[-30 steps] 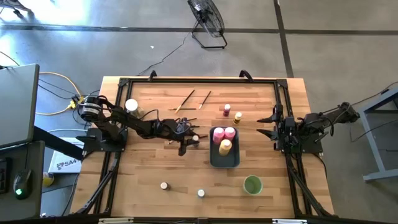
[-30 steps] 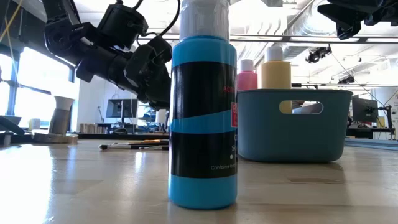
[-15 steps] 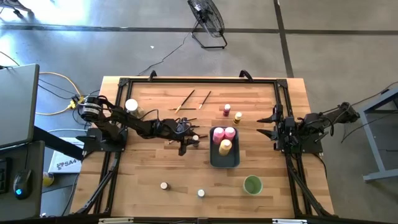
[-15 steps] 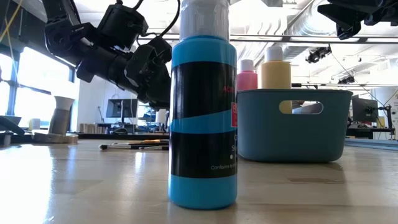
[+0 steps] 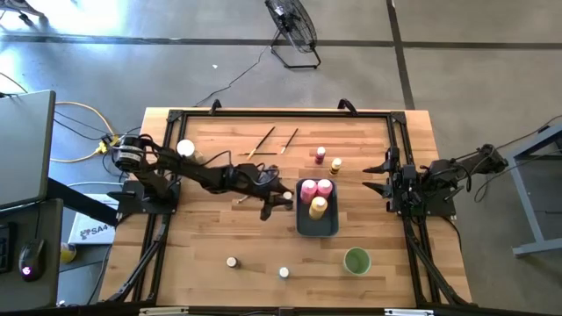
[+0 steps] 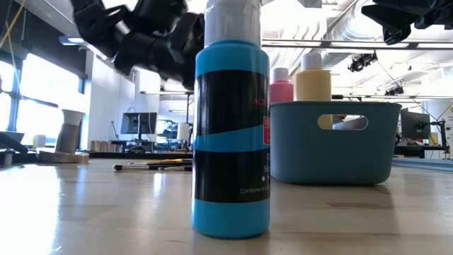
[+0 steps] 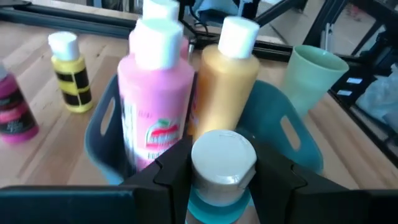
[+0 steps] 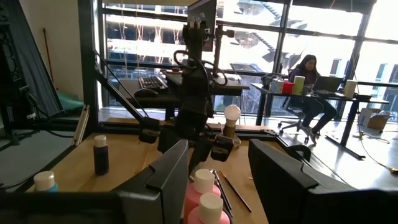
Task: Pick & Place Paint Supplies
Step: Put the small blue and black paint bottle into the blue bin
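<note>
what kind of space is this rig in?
Probably an open lab or office workshop. The butcher-block wooden table stands on a bare concrete floor beside a black floor fan; the right wrist view shows tall windows and a person seated at a desk.

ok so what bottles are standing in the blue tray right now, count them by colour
pink bottles: 2
yellow bottle: 1
total in the tray: 3
</note>
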